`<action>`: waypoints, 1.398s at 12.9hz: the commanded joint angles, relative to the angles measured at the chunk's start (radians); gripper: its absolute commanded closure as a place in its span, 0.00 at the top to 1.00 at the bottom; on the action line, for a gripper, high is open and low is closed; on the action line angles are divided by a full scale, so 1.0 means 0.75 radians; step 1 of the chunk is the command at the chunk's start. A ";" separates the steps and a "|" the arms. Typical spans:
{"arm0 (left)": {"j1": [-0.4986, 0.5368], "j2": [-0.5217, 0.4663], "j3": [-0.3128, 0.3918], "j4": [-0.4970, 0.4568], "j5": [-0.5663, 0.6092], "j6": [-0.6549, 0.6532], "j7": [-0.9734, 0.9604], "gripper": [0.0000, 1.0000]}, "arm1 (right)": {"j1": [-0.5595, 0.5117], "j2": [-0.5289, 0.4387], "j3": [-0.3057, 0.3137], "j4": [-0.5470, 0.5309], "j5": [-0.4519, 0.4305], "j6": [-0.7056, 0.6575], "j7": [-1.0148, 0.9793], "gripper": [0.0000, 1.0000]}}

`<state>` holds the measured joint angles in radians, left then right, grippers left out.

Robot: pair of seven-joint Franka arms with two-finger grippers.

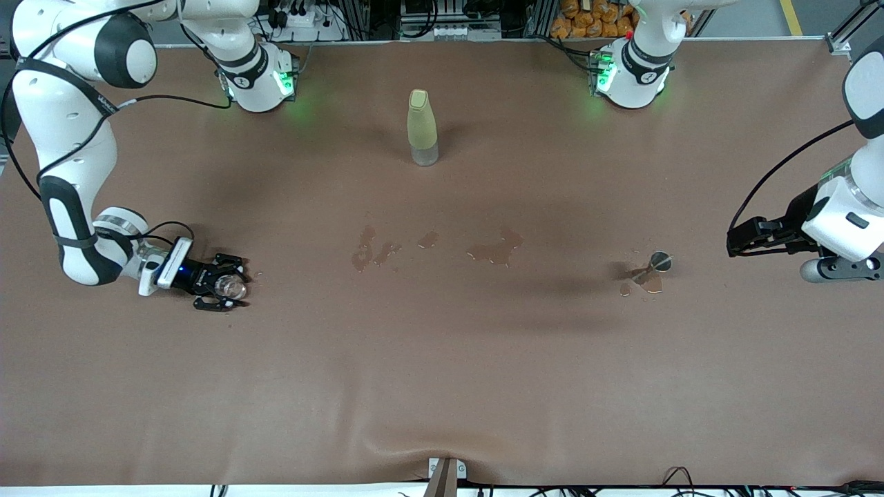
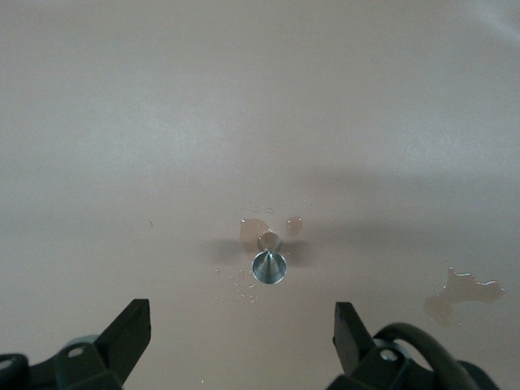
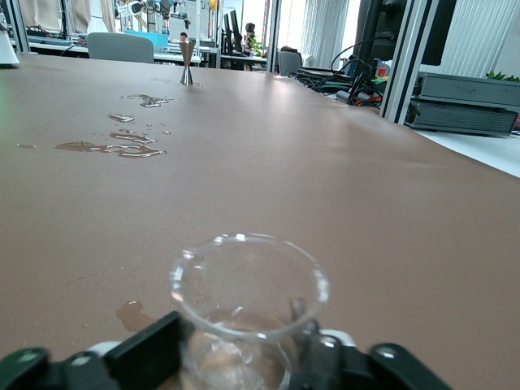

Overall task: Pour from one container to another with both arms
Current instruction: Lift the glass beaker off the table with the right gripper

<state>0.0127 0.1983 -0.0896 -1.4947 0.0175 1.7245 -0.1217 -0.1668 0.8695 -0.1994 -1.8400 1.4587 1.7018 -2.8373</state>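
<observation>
Resting low at the right arm's end of the brown table [image 1: 442, 386], the right gripper [image 1: 222, 288] has its black fingers [image 3: 150, 353] partly drawn in around a squat clear glass cup [image 1: 230, 286], touching its sides; a little clear liquid seems to sit in its base. Near mid-table, puddles [image 1: 494, 250] glisten, and a tall yellow-green bottle [image 1: 422, 128] stands upright nearer the bases. Toward the left arm's end, a small metal double-cone jigger [image 1: 657, 264] stands in a wet patch, contents unclear, with the left gripper [image 2: 242, 329] hovering nearby, jaws wide and empty.
</observation>
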 commanded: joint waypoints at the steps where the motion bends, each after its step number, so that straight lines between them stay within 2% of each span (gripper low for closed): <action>1: -0.003 -0.029 -0.003 -0.022 0.009 0.008 -0.018 1.00 | -0.025 0.027 0.012 -0.015 0.060 0.001 -0.416 0.13; 4: -0.003 -0.029 -0.003 -0.022 0.009 0.008 -0.020 1.00 | -0.023 0.011 0.012 -0.011 0.055 -0.003 -0.398 0.00; 10: -0.003 -0.029 -0.003 -0.022 0.009 0.008 -0.018 1.00 | -0.021 -0.065 0.002 -0.003 -0.026 -0.138 -0.150 0.00; 14: -0.003 -0.027 -0.003 -0.022 0.009 0.008 -0.016 1.00 | -0.019 -0.171 0.000 -0.005 -0.116 -0.250 0.058 0.00; 18: -0.003 -0.029 -0.003 -0.022 0.009 0.008 -0.014 1.00 | -0.005 -0.284 0.000 -0.019 -0.139 -0.367 0.250 0.00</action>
<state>0.0127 0.1983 -0.0898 -1.4947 0.0175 1.7245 -0.1217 -0.1664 0.7286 -0.2062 -1.8112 1.3729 1.4514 -2.6912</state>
